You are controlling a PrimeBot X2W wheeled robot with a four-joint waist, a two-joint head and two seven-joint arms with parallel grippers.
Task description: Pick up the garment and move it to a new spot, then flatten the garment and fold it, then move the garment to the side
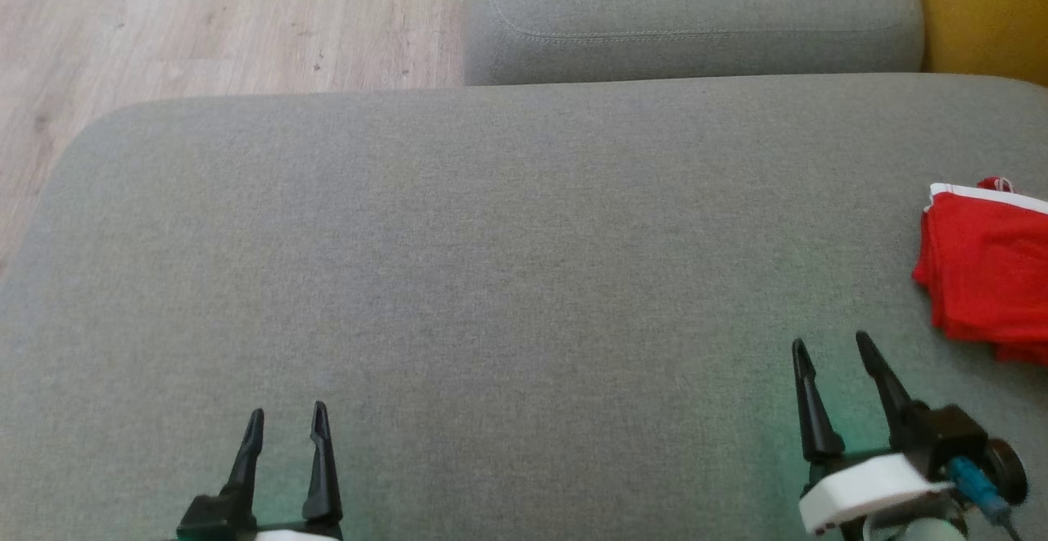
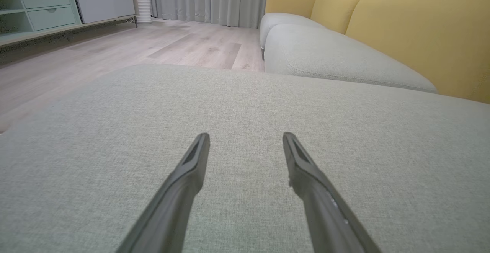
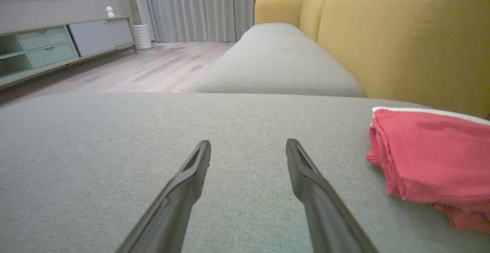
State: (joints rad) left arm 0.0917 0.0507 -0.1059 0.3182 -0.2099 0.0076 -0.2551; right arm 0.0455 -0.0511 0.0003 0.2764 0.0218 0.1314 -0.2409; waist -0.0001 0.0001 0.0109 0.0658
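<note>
The garment [image 1: 987, 267] is red with a white band along its far edge. It lies folded in a compact stack at the right edge of the grey seat cushion [image 1: 491, 279], partly cut off by the head view's border. In the right wrist view the garment [image 3: 432, 155] sits to the right of my fingers. My right gripper [image 1: 828, 346] hovers open and empty, a little to the left of the garment and nearer to me. At the lower left my left gripper [image 1: 287, 412] is open too, with bare cushion between its fingers [image 2: 195, 157].
A second grey cushion [image 1: 688, 17] adjoins the far side, and a yellow backrest [image 3: 402, 42] runs along the right. Wooden floor [image 1: 205, 25] lies beyond the cushion's far left corner. A low cabinet [image 2: 57, 8] and curtains stand across the room.
</note>
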